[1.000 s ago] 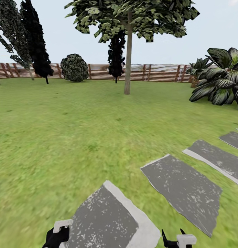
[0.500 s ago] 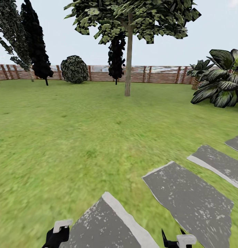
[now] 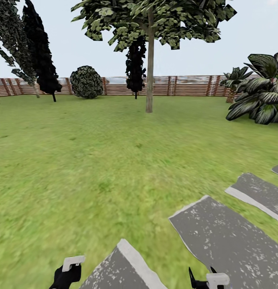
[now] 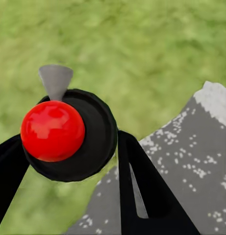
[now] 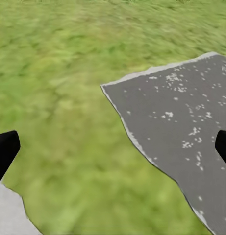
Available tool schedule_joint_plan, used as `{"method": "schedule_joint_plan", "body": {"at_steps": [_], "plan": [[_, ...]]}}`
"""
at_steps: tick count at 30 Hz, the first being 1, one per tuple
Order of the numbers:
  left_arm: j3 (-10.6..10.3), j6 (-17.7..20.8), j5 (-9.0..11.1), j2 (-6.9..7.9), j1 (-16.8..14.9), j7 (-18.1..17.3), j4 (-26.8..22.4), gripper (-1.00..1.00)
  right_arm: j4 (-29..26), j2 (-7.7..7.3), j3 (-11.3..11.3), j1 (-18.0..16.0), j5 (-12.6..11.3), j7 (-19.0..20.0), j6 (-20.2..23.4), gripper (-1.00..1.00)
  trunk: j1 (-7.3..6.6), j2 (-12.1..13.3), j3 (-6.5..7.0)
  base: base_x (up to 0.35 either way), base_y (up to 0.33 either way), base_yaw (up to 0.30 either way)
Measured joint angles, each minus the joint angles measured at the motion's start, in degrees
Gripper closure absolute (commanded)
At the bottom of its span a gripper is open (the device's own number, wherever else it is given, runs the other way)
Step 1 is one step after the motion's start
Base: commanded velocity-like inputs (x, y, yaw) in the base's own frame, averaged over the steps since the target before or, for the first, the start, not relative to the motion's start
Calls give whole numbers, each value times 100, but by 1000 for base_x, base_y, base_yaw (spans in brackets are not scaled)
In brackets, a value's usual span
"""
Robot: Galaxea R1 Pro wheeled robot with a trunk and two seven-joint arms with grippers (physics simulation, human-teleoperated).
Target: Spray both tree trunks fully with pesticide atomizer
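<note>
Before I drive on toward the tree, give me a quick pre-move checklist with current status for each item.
1. Black bottle with red top, the pesticide atomizer, in the left gripper: ok, black fingers sit on both sides of it.
2. Right gripper free: ok, open, nothing between the fingers.
3. Target in sight: ok, pale straight tree trunk stands ahead on the green lawn.
4. Path to it: ok, only grass shows between; grey speckled paving slabs lie to the right.
5. Second pale-trunked tree located: cannot tell.
6. Whitish spray on the trunk: cannot tell at this range.
</note>
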Motion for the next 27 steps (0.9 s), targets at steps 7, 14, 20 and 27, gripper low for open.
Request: {"method": "schedule_joint_plan", "body": {"at_steps": [7,14,20,27], "plan": [[0,0,0,0,0,0,0,100,0,0,0,-3,0,0,0,-100,0,0,0,338,0,0],[0,0,0,0,0,0,0,100,0,0,0,-3,0,0,0,-100,0,0,0,338,0,0],[0,0,0,0,0,0,0,100,0,0,0,-5,0,0,3,-100,0,0,0,338,0,0],[0,0,0,0,0,0,0,100,0,0,0,-2,0,0,7,-100,0,0,0,338,0,0]]}}
